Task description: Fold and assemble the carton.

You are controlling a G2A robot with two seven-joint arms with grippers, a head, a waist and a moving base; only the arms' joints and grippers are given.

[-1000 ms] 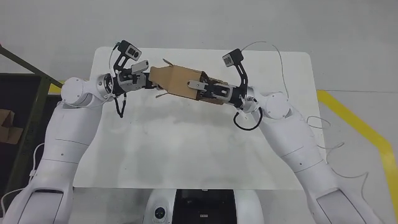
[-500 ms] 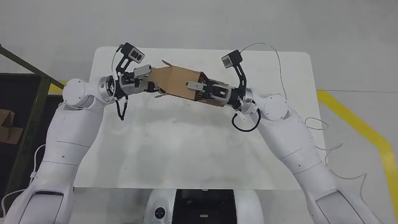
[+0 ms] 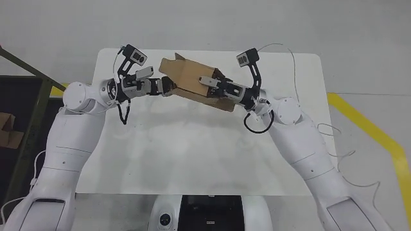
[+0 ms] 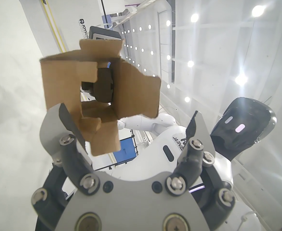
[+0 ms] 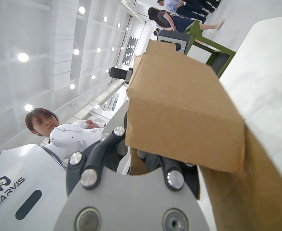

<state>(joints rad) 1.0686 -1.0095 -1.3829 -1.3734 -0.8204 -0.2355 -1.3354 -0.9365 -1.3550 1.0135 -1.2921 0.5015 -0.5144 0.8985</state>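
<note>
1. Gripping the carton [image 3: 191, 79] by a wall at its open end, the right claw [image 3: 212, 86] holds it clear of the table [image 3: 192, 160], above the table's far half and between the two arms.
2. One of that claw's fingers [image 3: 207, 80] lies on top of the carton's upper wall. From the left wrist, dark fingers [image 4: 102, 86] show inside the carton [image 4: 59, 80].
3. From the right wrist, the carton [image 5: 179, 111] covers the claw's own fingertips. A loose flap [image 5: 239, 188] hangs toward the table [image 5: 263, 61].
4. The left claw [image 4: 128, 126] is open, its jaws wide apart, and sits at the carton's other end [image 3: 165, 87].
5. One of its fingers [image 4: 63, 118] is just beside a lower flap [image 4: 102, 135]. I cannot tell whether they touch. The other finger [image 4: 195, 128] is well apart from the cardboard.
6. The carton is plain brown and lies tilted. Seen from above, its end by the left claw sits farther across the table than its end in the right claw.
7. The end facing the left claw is not closed. A wide flap [image 4: 136, 94] stands out to one side, and a smaller one [image 4: 100, 46] sticks out past the far edge.
</note>
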